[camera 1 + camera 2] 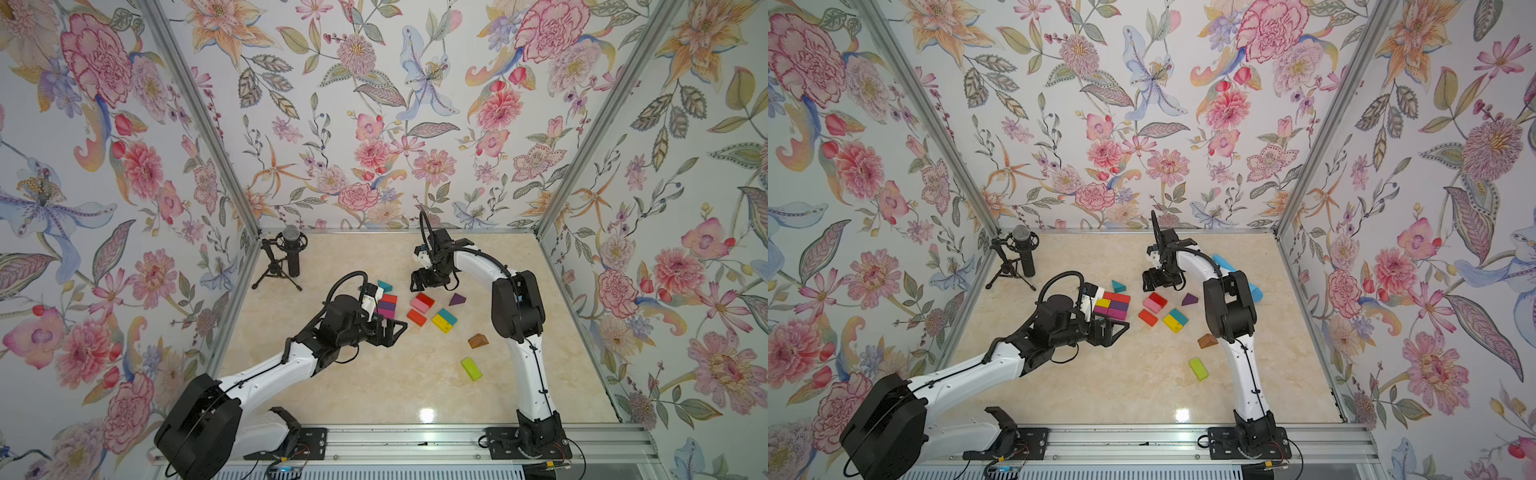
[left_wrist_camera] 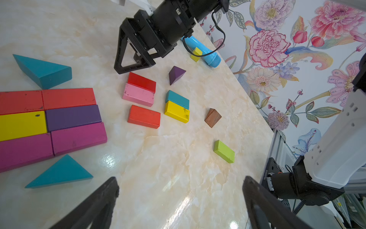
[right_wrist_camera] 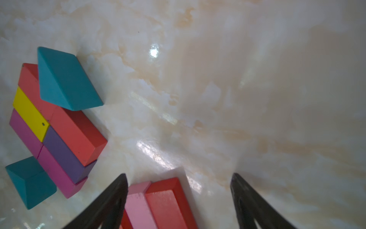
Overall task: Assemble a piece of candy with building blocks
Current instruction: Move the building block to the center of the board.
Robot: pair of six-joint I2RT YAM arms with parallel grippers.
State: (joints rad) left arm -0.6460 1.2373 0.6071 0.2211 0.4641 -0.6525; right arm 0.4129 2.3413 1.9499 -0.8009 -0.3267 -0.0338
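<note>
The right claw (image 3: 179, 176) hangs with its jaws apart and empty just above a pink brick (image 3: 138, 206) and a red brick (image 3: 166, 202), which lie flush side by side on the counter (image 3: 217, 89). The left claw (image 2: 181, 179) is spread wide, also empty, just beside the build. That build is a six-brick slab (image 2: 51, 119) of red, yellow, purple and magenta, with a teal wedge (image 2: 43, 71) at its red edge and a second teal wedge (image 2: 61, 174) at its magenta edge. It reads as a wrapped candy, so I judge the work near its end, though the wedge nearer the right claw looks turned a little off. Taking the red brick next would call for gripping across its ends, since the pink one touches it. No brand is legible; a small label (image 2: 265, 177) by an arm's base is too fine to read.
</note>
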